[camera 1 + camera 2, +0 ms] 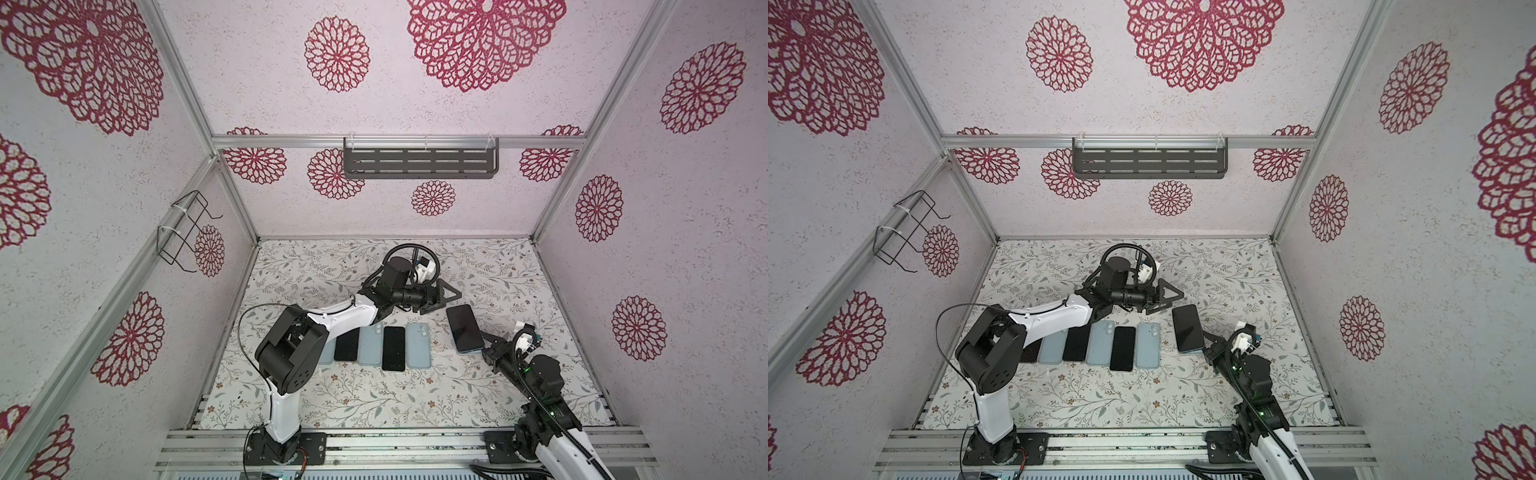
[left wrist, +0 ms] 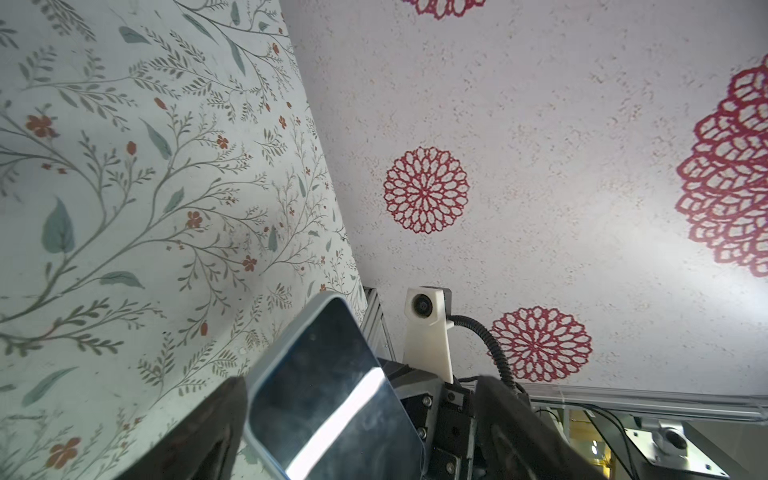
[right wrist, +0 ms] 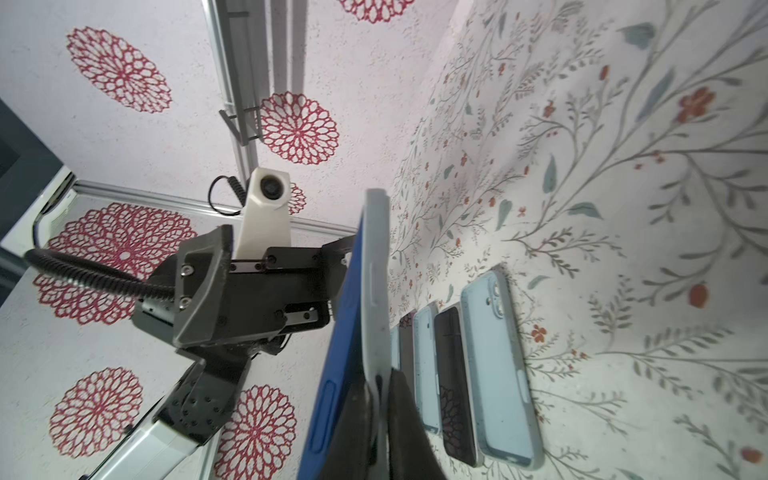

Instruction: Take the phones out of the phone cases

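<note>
A dark-screened phone point(image 1: 463, 326) with a blue edge point(image 3: 332, 395) sits in a pale blue phone case point(image 3: 374, 270), held tilted above the table at right of centre in both top views. My right gripper point(image 1: 484, 338) point(image 3: 380, 378) is shut on the case's wall at the near corner, one finger between phone and case. There the case is peeled away from the phone. My left gripper point(image 1: 444, 300) point(image 2: 361, 432) stands open at the phone's far end, and the screen point(image 2: 324, 395) lies just beyond its spread fingers point(image 2: 199, 436).
A row of bare black phones point(image 1: 393, 348) and empty pale blue cases point(image 1: 419, 345) lies on the floral table point(image 1: 519, 291), partly under the left arm. A grey shelf point(image 1: 419, 158) hangs on the back wall and a wire basket point(image 1: 183, 230) on the left wall.
</note>
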You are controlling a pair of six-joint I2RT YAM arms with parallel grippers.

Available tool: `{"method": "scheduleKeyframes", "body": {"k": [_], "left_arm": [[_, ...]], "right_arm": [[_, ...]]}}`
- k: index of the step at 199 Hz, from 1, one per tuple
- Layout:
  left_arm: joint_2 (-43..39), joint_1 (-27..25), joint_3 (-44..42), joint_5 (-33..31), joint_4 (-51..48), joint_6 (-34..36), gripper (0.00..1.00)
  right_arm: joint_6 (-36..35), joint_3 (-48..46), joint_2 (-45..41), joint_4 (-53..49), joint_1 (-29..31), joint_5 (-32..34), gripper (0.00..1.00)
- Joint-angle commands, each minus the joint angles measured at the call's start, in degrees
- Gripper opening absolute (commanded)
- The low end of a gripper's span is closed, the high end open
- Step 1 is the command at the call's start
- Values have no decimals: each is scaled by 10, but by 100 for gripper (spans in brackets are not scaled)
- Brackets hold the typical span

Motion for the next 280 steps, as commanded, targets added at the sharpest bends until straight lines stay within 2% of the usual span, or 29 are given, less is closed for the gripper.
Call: {"method": "scheduleKeyframes", "body": {"k": [1, 22, 46, 80, 128, 195, 280], "left_arm": [[11, 3, 24, -43, -51, 54, 90], [1, 2, 27, -75, -87, 85, 90], [-21, -19, 49, -104, -164, 160, 91], [-42, -80, 79, -157, -292, 300, 91], [-51, -155, 78, -217, -355, 408, 85], [-22, -214, 73, -297, -349, 446, 75], [42, -241, 104, -353, -334, 455, 68]], "right_arm": [[-17, 1, -7, -14, 0, 40, 0], [-32, 3, 7, -31, 0, 50, 0], [-39, 1, 29, -23, 0, 60, 0], [-47, -2, 50, -25, 0, 81, 0], [-44, -4, 60, -19, 0, 80, 0], [-37, -1, 59, -23, 0, 77, 0], [-31, -1, 53, -21, 0, 68, 0]]}}
